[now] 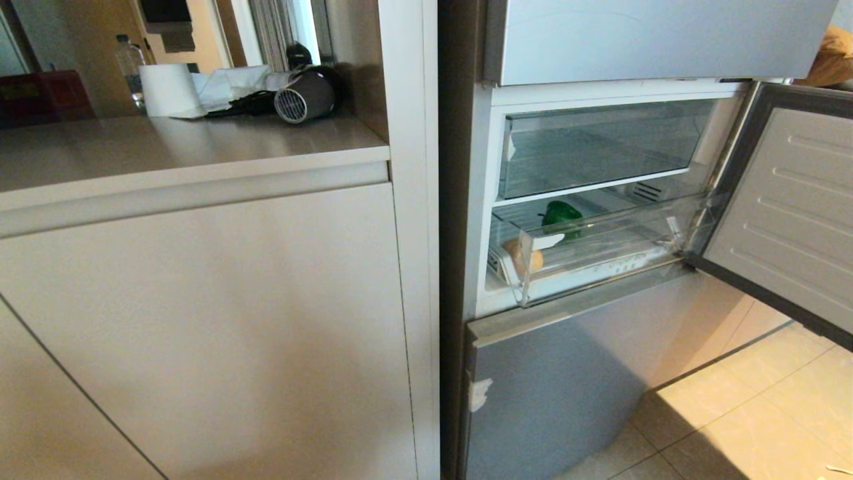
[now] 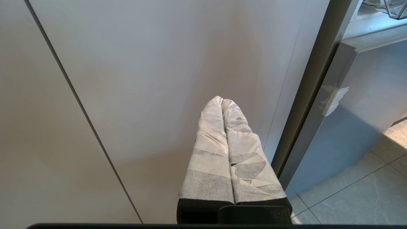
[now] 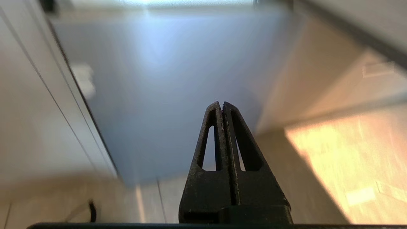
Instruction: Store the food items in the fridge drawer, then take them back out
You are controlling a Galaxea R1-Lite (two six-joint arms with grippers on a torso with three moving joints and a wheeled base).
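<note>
The fridge's middle door (image 1: 786, 207) stood swung open to the right, and inside, a clear drawer (image 1: 600, 257) was pulled partway out, holding the pepper (image 1: 562, 215) toward its back and the potato (image 1: 523, 257) at its front left corner, so the storing step looked done. Neither arm reached in: the left gripper (image 2: 222, 101), fingers clenched empty, faced the cabinet (image 2: 159, 79), and the right gripper (image 3: 222, 105), likewise clenched on nothing, pointed at the lowest panel (image 3: 178, 89).
</note>
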